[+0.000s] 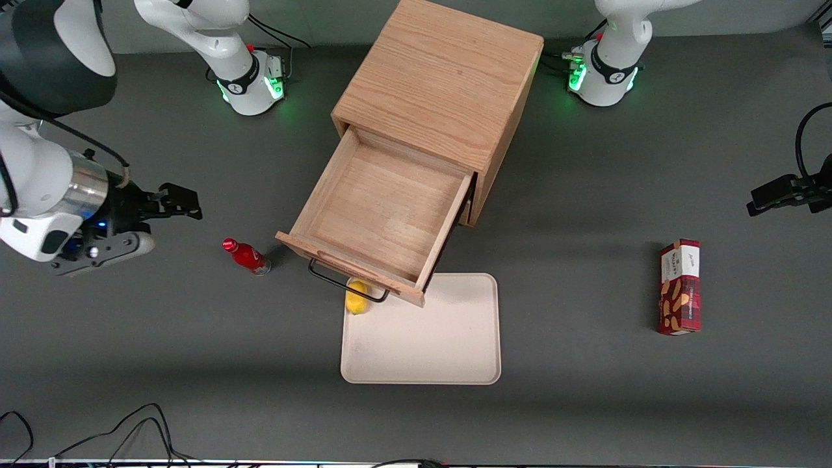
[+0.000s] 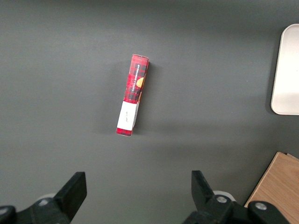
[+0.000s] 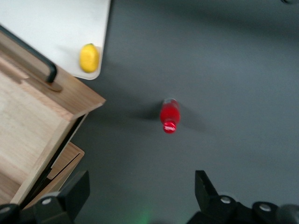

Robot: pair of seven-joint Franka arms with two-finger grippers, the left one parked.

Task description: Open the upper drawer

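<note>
Hovering above table, tool — fingers spread wide, holding nothing; upper drawer pulled out.

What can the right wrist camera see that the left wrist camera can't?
Only the right wrist view shows the red bottle, the yellow lemon, the pulled-out upper drawer with its black handle, and the open gripper above bare table near the bottle. Only the left wrist view shows the red snack box. Both show the white tray and some of the oak cabinet.
</note>
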